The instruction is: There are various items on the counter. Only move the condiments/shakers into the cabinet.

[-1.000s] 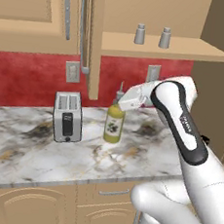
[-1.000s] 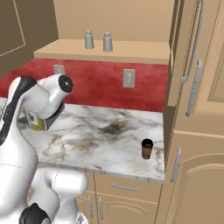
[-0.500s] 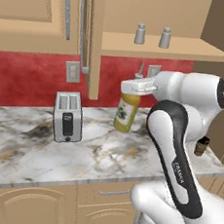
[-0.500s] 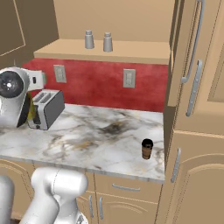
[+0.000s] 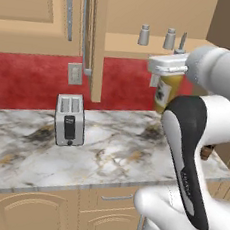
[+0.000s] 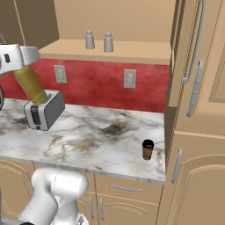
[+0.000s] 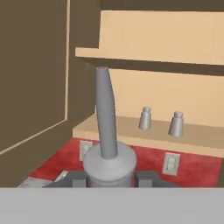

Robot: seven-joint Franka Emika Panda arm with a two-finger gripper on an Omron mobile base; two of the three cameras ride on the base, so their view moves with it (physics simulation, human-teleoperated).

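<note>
My gripper (image 5: 167, 67) is shut on the neck of the yellow-green squeeze bottle (image 5: 168, 92), which hangs well above the counter (image 5: 113, 152), in front of the open cabinet's shelf (image 5: 129, 49). The right base view has the bottle (image 6: 30, 83) tilted under the gripper (image 6: 17, 59), above the toaster (image 6: 44, 110). In the hand view the bottle's grey nozzle (image 7: 105, 118) rises between the fingertips (image 7: 146, 177). Two small grey shakers (image 5: 144, 34) (image 5: 169, 39) stand side by side on the cabinet shelf, and the hand view faces them (image 7: 145, 119) (image 7: 176, 124).
The silver toaster (image 5: 69, 120) stands on the counter at the left. The cabinet door (image 5: 93, 34) hangs open edge-on left of the shelf. A small dark brown jar (image 6: 148, 149) sits near the counter's right end, beside tall cupboards (image 6: 193, 88). Outlets dot the red backsplash (image 6: 129, 79).
The bottle has been lifted off the counter and carried up and to the right, to the height of the cabinet shelf. The arm has swung with it.
</note>
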